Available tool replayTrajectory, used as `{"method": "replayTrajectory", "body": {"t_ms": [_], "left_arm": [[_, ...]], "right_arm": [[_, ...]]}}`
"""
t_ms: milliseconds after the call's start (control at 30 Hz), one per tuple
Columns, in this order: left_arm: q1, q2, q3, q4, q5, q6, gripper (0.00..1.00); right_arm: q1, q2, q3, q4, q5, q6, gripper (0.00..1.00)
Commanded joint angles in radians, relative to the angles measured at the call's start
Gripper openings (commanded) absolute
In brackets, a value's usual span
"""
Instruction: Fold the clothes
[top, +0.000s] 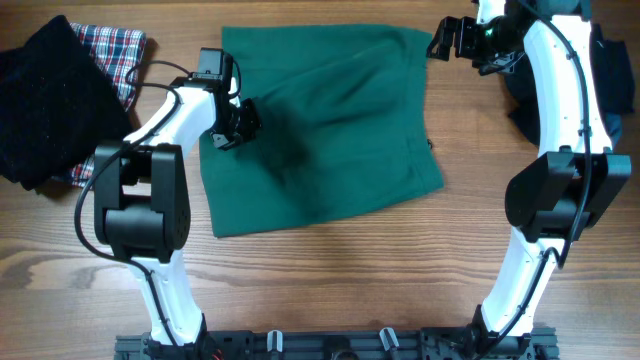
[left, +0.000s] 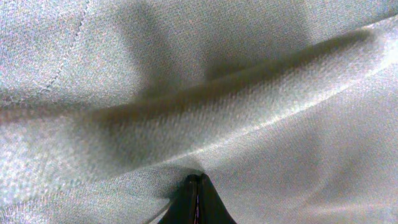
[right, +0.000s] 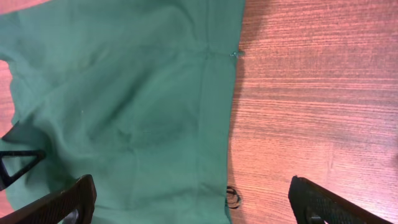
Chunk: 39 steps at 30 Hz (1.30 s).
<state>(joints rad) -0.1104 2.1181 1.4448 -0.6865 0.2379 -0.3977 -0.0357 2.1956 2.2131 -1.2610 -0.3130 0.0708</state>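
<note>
Heads up, your overhead view is the only one that gives the whole layout. The green garment lies spread out, a bit wrinkled, in the middle of the wooden surface. A black knit sits partly over a red-blue plaid cloth in the far left corner, and there's a dark bundle by the right edge, partly behind the arm. The left wrist view gives you none of that, just fabric filling the frame, washed out to grey. It does show what overhead can't, though: the left pincer is clenched tight and the garment's folds run right into its tips, so it looks pinched on the cloth near the garment's left edge. The right wrist view shows the garment's side edge against bare wood, with a little dark cord loop poking out there. The right pincer is spread wide, gripping nothing, up above the garment's far right corner.
</note>
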Motion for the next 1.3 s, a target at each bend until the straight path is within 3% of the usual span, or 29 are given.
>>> {"method": "replayTrajectory", "body": {"t_ms": [0,67,167,200,233,300,333,400,467,667,733,833,933,1000,1033,1133,1267], "left_arm": [[0.001,0.054,0.047,-0.06,0.005,0.029,0.04],[0.001,0.013,0.12,-0.122,0.016,0.029,0.08],[0.001,-0.065,0.183,-0.176,0.017,0.046,0.33],[0.001,-0.094,0.183,-0.192,0.016,0.054,0.53],[0.001,-0.137,0.183,-0.23,0.016,0.055,0.63],[0.001,-0.179,0.183,-0.279,0.016,0.085,0.69],[0.001,-0.21,0.183,-0.325,0.016,0.1,0.69],[0.001,-0.259,0.183,-0.399,0.016,0.102,0.56],[-0.003,-0.319,0.183,-0.446,0.004,0.107,0.51],[-0.073,-0.465,0.164,-0.565,-0.092,0.084,0.51],[-0.114,-0.5,0.115,-0.562,-0.155,0.007,0.53],[-0.165,-0.554,0.005,-0.509,-0.245,-0.102,0.54],[-0.175,-0.661,-0.179,-0.382,-0.251,-0.214,0.66],[-0.137,-0.74,-0.332,-0.306,-0.246,-0.275,0.95],[-0.103,-0.772,-0.406,-0.262,-0.224,-0.277,1.0],[-0.006,-0.806,-0.522,-0.175,-0.151,-0.277,1.0],[0.106,-0.805,-0.603,-0.069,-0.052,-0.278,1.0]], "right_arm": [[0.002,0.002,0.003,-0.038,-0.002,-0.012,1.0],[0.001,-0.016,0.003,-0.068,0.0,-0.049,1.0],[-0.001,-0.07,0.003,-0.095,0.006,-0.068,1.0],[-0.003,-0.089,0.003,-0.104,0.006,-0.068,1.0],[-0.007,-0.127,0.003,-0.129,0.007,-0.072,1.0],[-0.01,-0.165,0.003,-0.174,0.022,-0.098,1.0],[-0.01,-0.191,0.003,-0.232,0.067,-0.098,1.0],[-0.01,-0.214,0.003,-0.303,0.113,-0.101,1.0],[-0.011,-0.244,0.0,-0.348,0.089,-0.097,1.0],[-0.011,-0.39,-0.187,-0.347,0.081,-0.094,1.0],[-0.011,-0.449,-0.309,-0.332,0.09,-0.095,1.0],[-0.011,-0.588,-0.554,-0.18,0.076,-0.093,1.0],[-0.011,-0.765,-0.859,0.1,0.024,-0.09,1.0],[-0.011,-0.834,-1.033,0.301,0.025,-0.042,1.0],[-0.011,-0.838,-1.098,0.382,0.025,-0.042,1.0],[-0.011,-0.788,-1.224,0.584,0.029,-0.045,1.0],[-0.011,-0.694,-1.26,0.668,0.028,-0.038,1.0]]}}
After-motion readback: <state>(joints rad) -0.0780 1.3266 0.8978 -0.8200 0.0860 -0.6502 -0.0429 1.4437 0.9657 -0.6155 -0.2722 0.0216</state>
